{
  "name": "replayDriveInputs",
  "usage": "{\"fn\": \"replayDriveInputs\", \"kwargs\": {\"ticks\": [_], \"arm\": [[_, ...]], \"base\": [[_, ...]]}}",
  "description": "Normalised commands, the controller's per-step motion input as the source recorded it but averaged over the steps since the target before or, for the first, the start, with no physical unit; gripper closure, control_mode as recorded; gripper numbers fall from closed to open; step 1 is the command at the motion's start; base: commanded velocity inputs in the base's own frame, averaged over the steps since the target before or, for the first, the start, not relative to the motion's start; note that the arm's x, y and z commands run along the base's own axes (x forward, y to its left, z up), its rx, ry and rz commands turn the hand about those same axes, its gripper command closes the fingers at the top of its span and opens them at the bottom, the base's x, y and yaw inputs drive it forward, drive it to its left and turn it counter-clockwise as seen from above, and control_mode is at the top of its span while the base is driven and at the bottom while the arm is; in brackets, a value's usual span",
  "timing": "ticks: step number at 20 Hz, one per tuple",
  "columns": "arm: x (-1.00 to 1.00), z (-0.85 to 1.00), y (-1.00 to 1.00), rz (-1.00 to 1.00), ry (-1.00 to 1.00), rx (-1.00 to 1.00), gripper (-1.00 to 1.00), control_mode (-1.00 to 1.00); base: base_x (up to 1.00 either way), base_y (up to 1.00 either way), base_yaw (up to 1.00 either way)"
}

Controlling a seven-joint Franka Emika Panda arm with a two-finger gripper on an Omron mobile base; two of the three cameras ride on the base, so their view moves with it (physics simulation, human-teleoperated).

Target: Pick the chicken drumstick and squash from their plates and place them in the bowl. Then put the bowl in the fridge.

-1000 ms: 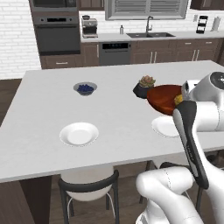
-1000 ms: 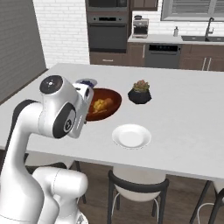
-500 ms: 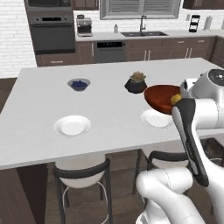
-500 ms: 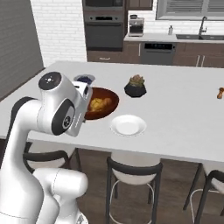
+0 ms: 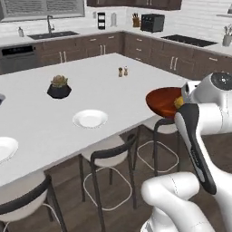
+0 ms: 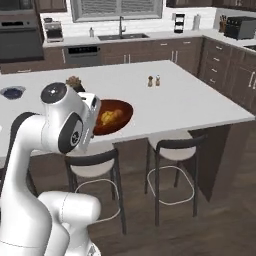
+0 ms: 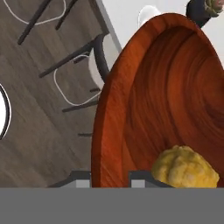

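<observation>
No legible brand, label or writing is seen on any item. The bowl (image 7: 166, 100), dark red-brown and glossy, is gripped at its rim by the gripper (image 7: 109, 177), whose two finger tips are clamped either side of the bowl's wall, one outside and one inside. In the hand view the squash (image 7: 186, 168), a lumpy yellow lump, is seen lying inside the bowl against its lower wall, just beside the inner finger tip. In the right base view the bowl (image 6: 116, 116) is shown held up beside the arm's head over the near edge of the white island counter (image 6: 185, 100), with yellow-orange contents in it; whether the chicken drumstick is among them cannot be told. In the left base view the bowl (image 5: 164, 100) is seen over the counter's near edge, above a stool (image 5: 161, 129). Two white plates are left on the counter, one (image 5: 90, 118) near the middle of its front and one (image 5: 5, 147) cut by the left edge, both bare. A black pot with a succulent (image 5: 59, 87) stands farther back, and a pair of small shakers (image 5: 123, 71) stands well apart from it. A small grey bowl with blue contents (image 6: 12, 92) is seen at the counter's far left.
</observation>
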Motion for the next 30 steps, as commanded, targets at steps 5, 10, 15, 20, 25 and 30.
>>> {"fn": "replayDriveInputs", "kwargs": {"ticks": [5, 10, 15, 20, 25, 30], "arm": [[0.0, 0.0, 0.0, 0.0, 0.0, 0.0, 1.0, 1.0], [0.0, 0.0, 0.0, 0.0, 0.0, 0.0, 1.0, 1.0], [0.0, 0.0, 0.0, 0.0, 0.0, 0.0, 1.0, 1.0], [0.0, 0.0, 0.0, 0.0, 0.0, 0.0, 1.0, 1.0], [0.0, 0.0, 0.0, 0.0, 0.0, 0.0, 1.0, 1.0], [0.0, 0.0, 0.0, 0.0, 0.0, 0.0, 1.0, 1.0]], "base": [[0.0, -0.04, -0.95], [0.0, 0.0, -0.91], [0.32, -0.03, -0.66], [0.86, 0.19, -0.27], [0.99, 0.3, -0.2], [1.0, 0.25, -0.17]]}}
